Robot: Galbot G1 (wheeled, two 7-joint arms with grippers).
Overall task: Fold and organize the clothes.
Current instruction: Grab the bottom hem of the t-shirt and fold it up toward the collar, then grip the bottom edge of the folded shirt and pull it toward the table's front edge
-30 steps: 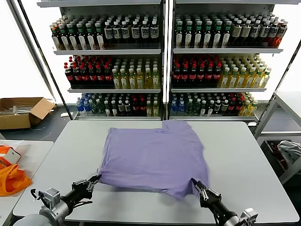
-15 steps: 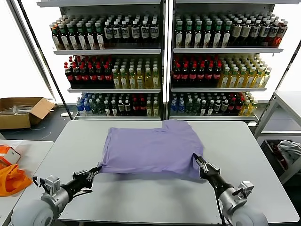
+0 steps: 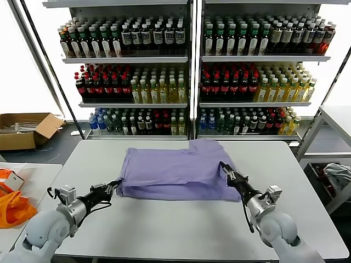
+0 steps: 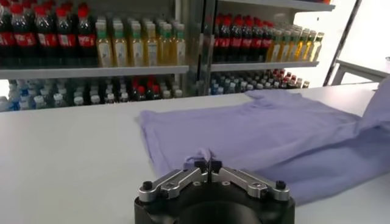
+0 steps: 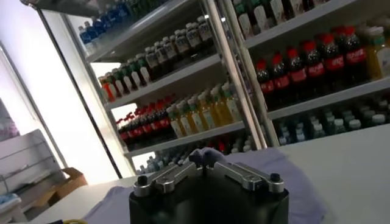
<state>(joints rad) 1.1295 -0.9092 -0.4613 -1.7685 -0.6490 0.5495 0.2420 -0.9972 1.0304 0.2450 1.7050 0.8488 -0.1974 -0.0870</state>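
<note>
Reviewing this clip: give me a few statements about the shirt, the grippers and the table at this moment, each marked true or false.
1. Both grippers pinch the shirt. True: the left gripper and the right gripper are each shut on its near edge.
2. The shirt hangs fully off the table. False: most of it rests on the table.
3. The right gripper is farther from the robot than the left. True.
4. The shelves behind hold folded clothes. False: they hold bottles.
5. The shirt is green. False: it is light purple.
</note>
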